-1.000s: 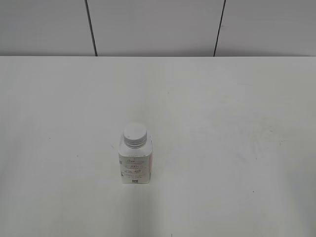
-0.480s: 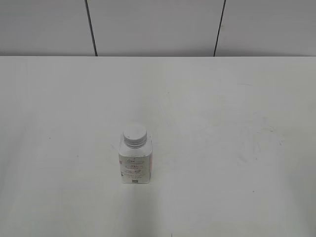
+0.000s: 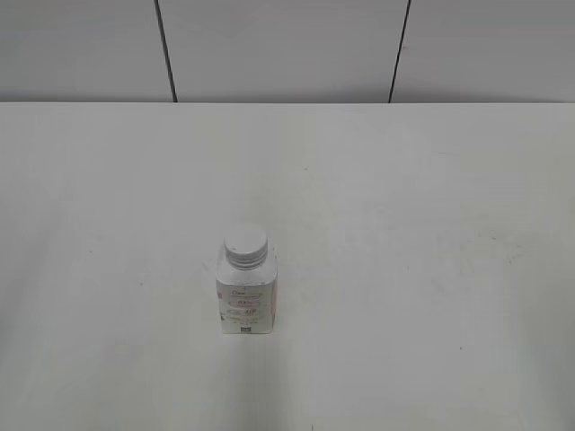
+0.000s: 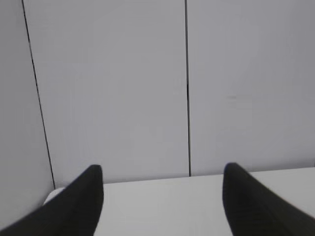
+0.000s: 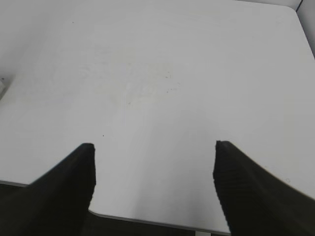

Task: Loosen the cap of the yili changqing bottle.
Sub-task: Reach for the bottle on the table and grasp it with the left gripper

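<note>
The yili changqing bottle (image 3: 246, 296) stands upright on the white table (image 3: 404, 224), a little left of centre and near the front. It is small, squarish and white with a pale printed label. Its ribbed white cap (image 3: 245, 245) sits on the neck. Neither arm shows in the exterior view. My left gripper (image 4: 162, 172) is open and empty, facing the back wall over the table. My right gripper (image 5: 153, 147) is open and empty above bare table near its edge. The bottle just shows at the far left edge of the right wrist view.
A grey panelled wall (image 3: 278, 49) with dark vertical seams rises behind the table's far edge. In the right wrist view the table's near edge (image 5: 147, 220) runs along the bottom of the frame, with a bit of the bottle at the far left edge.
</note>
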Controlling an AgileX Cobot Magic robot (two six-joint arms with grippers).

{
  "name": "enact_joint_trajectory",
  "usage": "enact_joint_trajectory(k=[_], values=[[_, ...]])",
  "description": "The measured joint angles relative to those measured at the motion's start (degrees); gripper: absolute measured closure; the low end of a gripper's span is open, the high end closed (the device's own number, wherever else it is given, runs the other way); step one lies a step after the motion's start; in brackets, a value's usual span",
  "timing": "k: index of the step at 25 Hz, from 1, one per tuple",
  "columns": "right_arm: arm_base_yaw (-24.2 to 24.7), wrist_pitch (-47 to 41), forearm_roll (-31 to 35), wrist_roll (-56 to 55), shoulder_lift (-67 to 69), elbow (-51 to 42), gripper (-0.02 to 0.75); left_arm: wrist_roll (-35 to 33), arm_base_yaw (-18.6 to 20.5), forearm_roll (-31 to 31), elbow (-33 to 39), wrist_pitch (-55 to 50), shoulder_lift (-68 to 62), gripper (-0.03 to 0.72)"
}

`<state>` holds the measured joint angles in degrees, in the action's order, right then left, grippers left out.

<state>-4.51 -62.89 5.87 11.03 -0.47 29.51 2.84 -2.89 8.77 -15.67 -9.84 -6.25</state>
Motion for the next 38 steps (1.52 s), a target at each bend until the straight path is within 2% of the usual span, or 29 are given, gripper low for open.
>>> enact_joint_trajectory(k=[11,18,21,24,31,38], values=[[0.0,0.0,0.0,0.0,0.0,0.0,0.15,0.0,0.0,1.0,0.0,20.04,-25.95,0.243],[0.0,0.0,0.0,0.0,0.0,0.0,0.15,0.32,-0.44,8.39,0.0,32.49,-40.75,0.26],[0.0,0.0,0.0,0.0,0.0,0.0,0.15,4.8,-0.56,14.43,0.0,39.16,-48.85,0.26],[0.0,0.0,0.0,0.0,0.0,0.0,0.15,9.52,-0.43,23.14,0.0,49.89,-55.55,0.262],[0.0,0.0,0.0,0.0,0.0,0.0,0.15,17.53,3.21,41.28,0.0,73.8,-73.55,0.273],[0.0,0.0,0.0,0.0,0.0,0.0,0.15,18.41,4.0,51.06,-0.05,78.42,-83.61,0.281]])
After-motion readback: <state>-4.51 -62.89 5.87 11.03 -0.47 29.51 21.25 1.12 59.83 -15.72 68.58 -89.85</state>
